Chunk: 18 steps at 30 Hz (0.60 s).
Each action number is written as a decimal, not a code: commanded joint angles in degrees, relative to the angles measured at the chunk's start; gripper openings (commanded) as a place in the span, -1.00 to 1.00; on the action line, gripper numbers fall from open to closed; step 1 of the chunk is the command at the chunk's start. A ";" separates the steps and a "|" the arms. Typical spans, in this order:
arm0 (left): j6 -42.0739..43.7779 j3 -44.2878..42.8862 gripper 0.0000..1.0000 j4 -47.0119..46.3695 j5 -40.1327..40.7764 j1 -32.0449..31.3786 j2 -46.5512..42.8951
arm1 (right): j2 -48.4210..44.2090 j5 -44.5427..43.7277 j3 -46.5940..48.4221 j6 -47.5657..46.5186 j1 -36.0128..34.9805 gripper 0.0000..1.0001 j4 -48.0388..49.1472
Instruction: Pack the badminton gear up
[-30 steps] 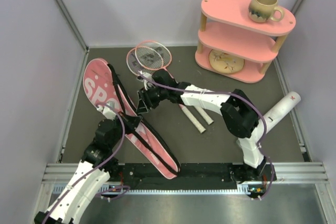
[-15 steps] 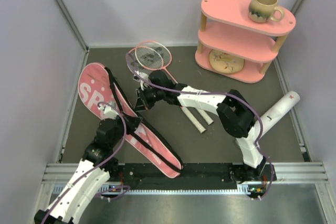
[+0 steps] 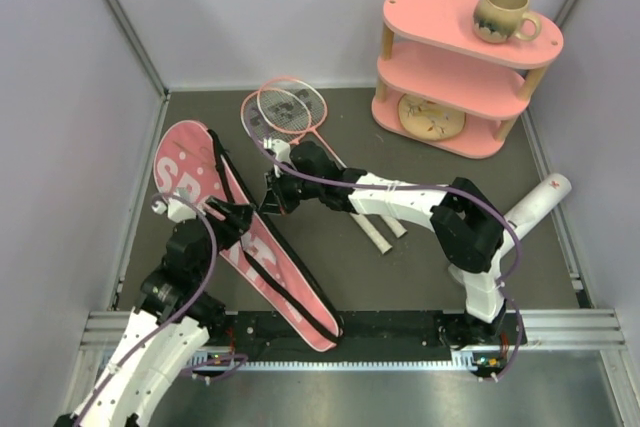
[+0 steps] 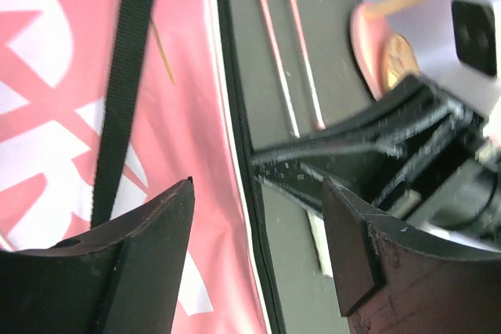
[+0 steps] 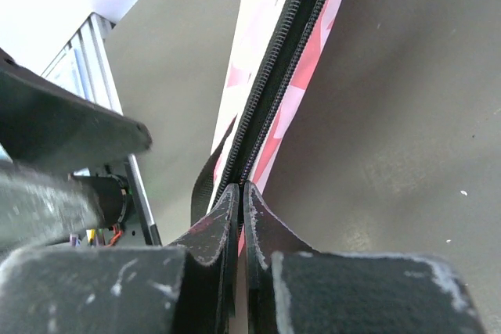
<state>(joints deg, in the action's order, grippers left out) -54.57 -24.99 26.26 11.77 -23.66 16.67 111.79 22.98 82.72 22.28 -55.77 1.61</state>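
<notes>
The pink bag (image 3: 190,167) lies diagonally on the table (image 3: 420,277), long axis running from far-left corner to near edge. The right gripper (image 5: 241,187) is clamped on its zipper edge; the left gripper (image 4: 257,185) hangs released over its middle.

- Pink bag (image 3: 185,162) with large white lettering, black strap (image 3: 218,162), black zip edging (image 5: 274,60).
- Pink frames on the rackets (image 3: 288,107), pale strings, white handles (image 3: 380,239).
- White tube (image 3: 535,209), small red mark near the far end.
- Pink shelf (image 3: 470,37) on light wooden posts.
- Beige mug (image 3: 503,13), darker brown mottling.
- Tan disc (image 3: 430,115) with faint dark marks on the lower tier.
- Dark grey-brown table (image 3: 420,267).
- Pale lilac walls (image 3: 100,47).
</notes>
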 commanded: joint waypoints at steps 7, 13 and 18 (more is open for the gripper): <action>-2.74 -16.49 0.17 9.43 10.64 0.02 22.18 | -4.03 -1.45 0.16 -0.57 -0.75 -1.00 3.49; -2.48 -13.33 0.10 5.47 8.97 0.02 22.71 | -4.03 -1.36 0.16 -0.75 -0.75 -1.00 3.32; -0.63 -11.75 0.31 1.69 8.36 0.02 24.73 | -4.12 -0.92 -0.10 -0.75 -0.75 -1.00 3.67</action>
<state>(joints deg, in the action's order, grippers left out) -56.73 -38.24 32.75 20.18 -23.66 40.12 111.70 21.89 82.48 22.11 -55.77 1.72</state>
